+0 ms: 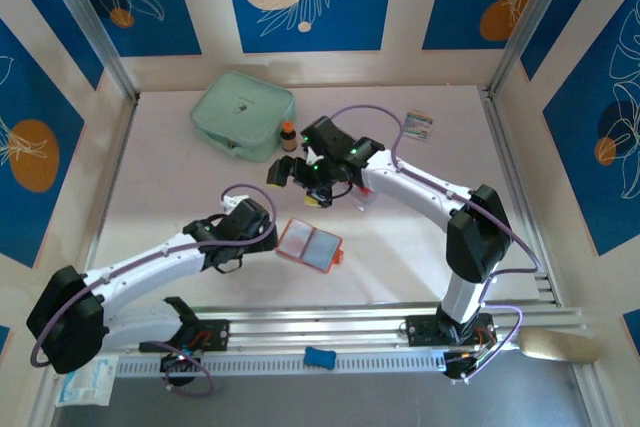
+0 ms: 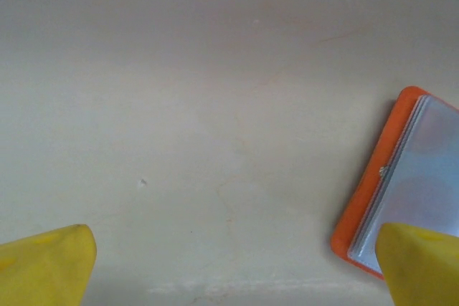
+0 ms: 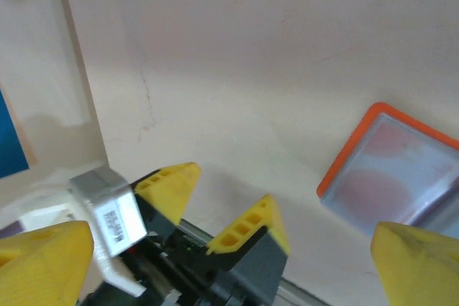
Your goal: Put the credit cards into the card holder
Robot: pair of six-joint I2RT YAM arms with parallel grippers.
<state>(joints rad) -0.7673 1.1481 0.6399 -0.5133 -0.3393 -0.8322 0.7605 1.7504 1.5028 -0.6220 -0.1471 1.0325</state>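
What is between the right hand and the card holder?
Nothing: in the top view, only bare table separates the right hand from the card holder.

No lettering legible anywhere right now, white sticker (image 3: 115, 223) on a grey block showing dark code-like print, too blurred to read, tiny mark on mint-green pouch (image 1: 243, 114) illegible, multicoloured packet (image 1: 419, 126) print too small.

The open card holder (image 1: 310, 245) lies flat on the table (image 1: 420, 237), grey inside up, between the 2 arms. The left gripper (image 1: 266, 235) is just beside its left edge, the right gripper (image 1: 306, 187) just behind it. A mint-green pouch (image 1: 243, 114) lies farther back.
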